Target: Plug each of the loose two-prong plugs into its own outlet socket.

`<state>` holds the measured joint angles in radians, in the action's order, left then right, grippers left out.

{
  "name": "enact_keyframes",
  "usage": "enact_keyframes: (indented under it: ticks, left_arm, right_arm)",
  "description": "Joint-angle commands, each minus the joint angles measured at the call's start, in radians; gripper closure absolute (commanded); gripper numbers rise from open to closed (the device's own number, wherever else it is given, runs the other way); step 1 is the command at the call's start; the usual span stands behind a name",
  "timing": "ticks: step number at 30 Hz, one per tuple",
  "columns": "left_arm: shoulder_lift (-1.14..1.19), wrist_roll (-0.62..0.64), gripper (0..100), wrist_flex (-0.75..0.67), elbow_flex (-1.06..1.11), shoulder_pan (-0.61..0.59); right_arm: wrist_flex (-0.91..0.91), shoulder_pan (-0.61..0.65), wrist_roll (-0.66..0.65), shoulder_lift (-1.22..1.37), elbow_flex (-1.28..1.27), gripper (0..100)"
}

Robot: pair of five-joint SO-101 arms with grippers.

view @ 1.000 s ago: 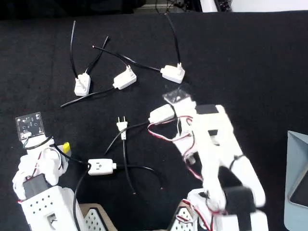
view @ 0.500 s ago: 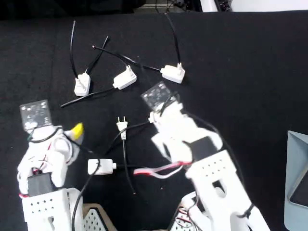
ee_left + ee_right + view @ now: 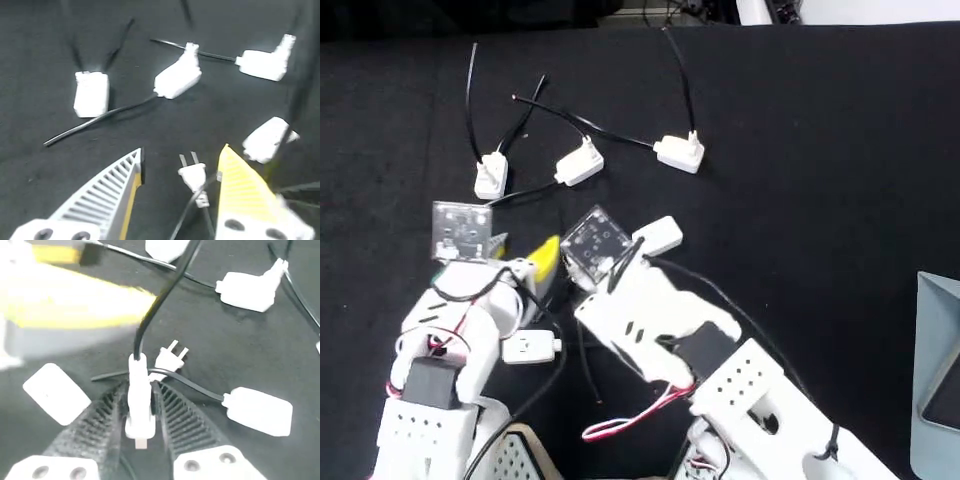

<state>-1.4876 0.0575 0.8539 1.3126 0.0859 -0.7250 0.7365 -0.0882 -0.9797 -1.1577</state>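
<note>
My right gripper [image 3: 138, 386] is shut on a slim white plug [image 3: 138, 407] with a black cable running out of it. Just beyond its tips a loose two-prong plug [image 3: 170, 356] lies flat on the black table. In the left wrist view the same two-prong plug [image 3: 192, 175] lies between the spread fingers of my open left gripper [image 3: 183, 149], nearer the yellow finger [image 3: 240, 187]. In the high view the left gripper [image 3: 520, 255] and the right arm [image 3: 660, 320] meet at mid-table. White outlet sockets [image 3: 491, 177], [image 3: 579, 162], [image 3: 680, 153] lie behind them.
One more white socket [image 3: 657, 236] lies beside the right arm and another [image 3: 529, 346] lies near the left arm's base. Black cables [image 3: 590, 128] trail across the far table. A grey bin [image 3: 938, 380] stands at the right edge.
Both arms have swung inward over the past second, the left one rightward and forward, the right one leftward. The right arm now covers the loose two-prong plug in the high view.
</note>
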Motion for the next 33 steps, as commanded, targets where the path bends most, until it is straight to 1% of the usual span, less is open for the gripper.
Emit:
enact_keyframes:
  ticks: [1, 4, 8, 10, 14, 15, 17, 21, 25, 28, 31, 33]
  left_arm:
    - [-0.005, 0.0, 75, -0.018, -0.071, 0.099]
    - [-0.005, -0.005, 75, -0.017, -0.081, 0.15]
    - [-0.005, -0.097, 75, 0.048, -0.11, 0.213]
    - [-0.005, -0.117, 75, 0.064, -0.12, 0.22]
    - [-0.005, -0.115, 75, 0.063, -0.111, 0.217]
    - [-0.005, -0.114, 75, 0.064, -0.111, 0.199]
    - [-0.005, -0.104, 75, 0.061, -0.111, 0.142]
    - [-0.005, -0.044, 75, 0.064, -0.113, -0.038]
    - [-0.003, -0.043, 75, 0.091, -0.09, -0.182]
    - [-0.003, -0.046, 75, 0.115, -0.053, -0.249]
    - [-0.003, -0.091, 75, 0.104, 0.008, -0.305]
    - [-0.003, -0.094, 75, 0.083, 0.045, -0.325]
  right_arm:
    - [0.025, 0.026, 0.009, -0.027, 0.008, 98.7]
    - [0.025, 0.026, 0.009, -0.025, 0.007, 98.7]
    - [0.02, 0.021, 0.009, -0.025, 0.007, 98.7]
    - [0.017, 0.021, 0.009, -0.025, 0.007, 98.7]
    - [0.017, 0.018, 0.009, -0.025, -0.001, 98.7]
    - [0.017, 0.012, 0.009, -0.025, -0.004, 98.7]
    - [0.015, -0.043, 0.009, -0.025, -0.002, 98.7]
    - [0.041, -0.227, 0.009, -0.024, 0.002, 98.7]
    - [0.123, -0.328, 0.002, 0.007, -0.018, 98.7]
    - [0.189, -0.385, -0.002, 0.099, -0.01, 98.7]
    - [0.219, -0.436, -0.002, 0.234, 0.051, 98.7]
    - [0.219, -0.457, -0.002, 0.331, 0.111, 98.7]
